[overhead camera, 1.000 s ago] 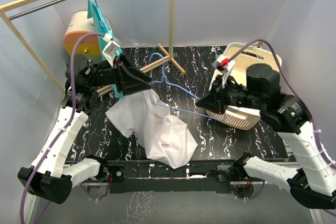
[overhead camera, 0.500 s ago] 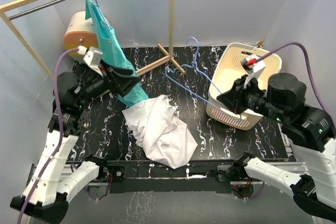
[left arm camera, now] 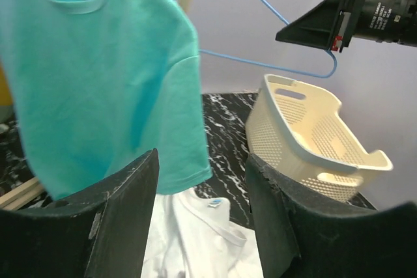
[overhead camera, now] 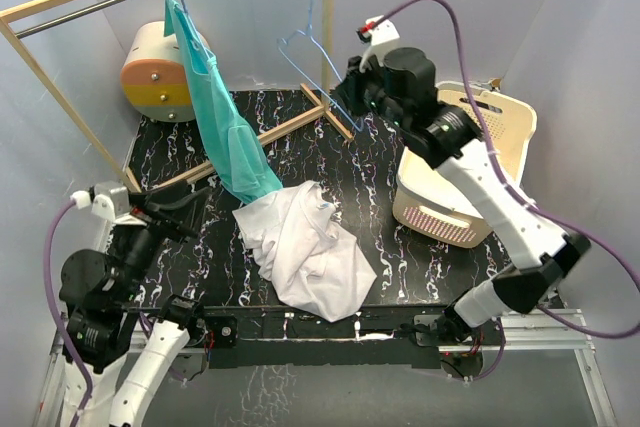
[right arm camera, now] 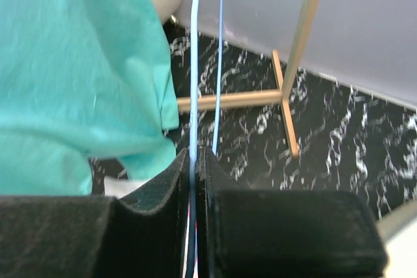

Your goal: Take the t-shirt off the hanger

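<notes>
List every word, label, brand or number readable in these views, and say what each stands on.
No text in any view can be read.
Right arm: small white print on its black housing, too blurred to read.
White t-shirt: a small blue neck tag, too small to read.

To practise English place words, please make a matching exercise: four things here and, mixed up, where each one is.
1 white t-shirt
2 teal t-shirt
3 blue hanger
4 basket

a hanging from the rail
b standing at the table's right side
c crumpled on the table
d clamped in the right gripper

Pairs: 1-c, 2-a, 3-d, 4-b
</notes>
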You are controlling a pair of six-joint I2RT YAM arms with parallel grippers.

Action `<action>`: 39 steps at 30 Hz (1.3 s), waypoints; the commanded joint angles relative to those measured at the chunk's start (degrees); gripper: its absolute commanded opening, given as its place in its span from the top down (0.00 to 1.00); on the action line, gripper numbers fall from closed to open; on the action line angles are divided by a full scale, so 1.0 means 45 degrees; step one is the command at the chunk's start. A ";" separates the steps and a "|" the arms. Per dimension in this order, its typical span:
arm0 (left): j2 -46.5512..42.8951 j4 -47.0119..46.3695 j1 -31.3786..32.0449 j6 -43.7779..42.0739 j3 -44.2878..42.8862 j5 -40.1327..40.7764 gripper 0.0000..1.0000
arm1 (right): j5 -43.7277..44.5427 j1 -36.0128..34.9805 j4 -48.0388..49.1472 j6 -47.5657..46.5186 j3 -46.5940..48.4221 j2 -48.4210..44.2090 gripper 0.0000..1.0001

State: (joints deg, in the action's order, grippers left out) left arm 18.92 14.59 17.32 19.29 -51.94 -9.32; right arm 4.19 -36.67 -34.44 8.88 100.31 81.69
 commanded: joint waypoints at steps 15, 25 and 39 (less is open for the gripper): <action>-0.2484 0.2798 -0.0019 -0.0040 0.2437 0.3800 0.47 | -0.0524 0.0008 0.4839 -0.1131 0.5174 0.4144 0.92; -0.2259 0.2995 -0.0021 0.0161 0.2592 0.3665 0.47 | -0.0807 0.0003 0.4490 -0.0827 0.8214 0.7057 0.92; -0.2033 0.3103 -0.0009 0.0196 0.2622 0.3773 0.47 | -0.0854 0.0025 0.5109 -0.0571 0.3211 0.4335 0.34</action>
State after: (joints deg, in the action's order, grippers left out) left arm 8.36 28.38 17.32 20.14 -40.36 7.14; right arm 0.47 -36.67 -16.73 6.31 126.72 112.81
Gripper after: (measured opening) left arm 0.533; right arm 0.541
